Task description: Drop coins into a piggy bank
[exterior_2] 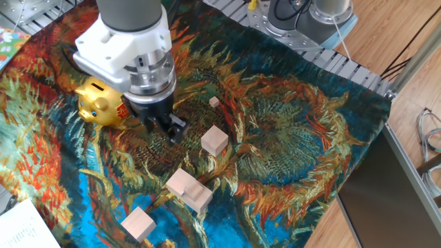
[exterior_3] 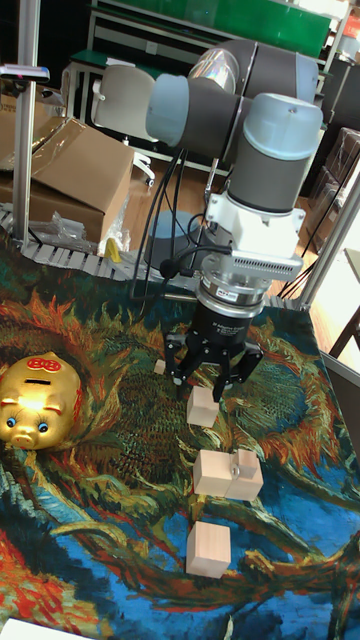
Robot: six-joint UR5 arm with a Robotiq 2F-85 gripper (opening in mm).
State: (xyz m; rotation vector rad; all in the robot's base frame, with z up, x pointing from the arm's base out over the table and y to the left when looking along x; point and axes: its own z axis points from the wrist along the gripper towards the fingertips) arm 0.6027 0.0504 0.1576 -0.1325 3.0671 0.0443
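Note:
The gold piggy bank [exterior_2: 100,105] stands on the patterned cloth at the left; the tall fixed view shows the red marks around the slot on the piggy bank [exterior_3: 40,398]. My gripper [exterior_2: 167,129] hangs just right of it, pointing down. In the tall fixed view the gripper [exterior_3: 208,378] is open, nothing between its fingers, right above a pale wooden block [exterior_3: 203,405]. A small grey disc [exterior_3: 238,462], likely a coin, stands on edge in the double block [exterior_3: 227,474]. I see no other coin.
Pale wooden blocks lie on the cloth: one [exterior_2: 215,140] right of the gripper, a double one [exterior_2: 189,188] in front, another [exterior_2: 138,224] near the front edge, and a tiny one [exterior_2: 214,102] behind. Cardboard boxes [exterior_3: 70,170] and a chair stand behind the table.

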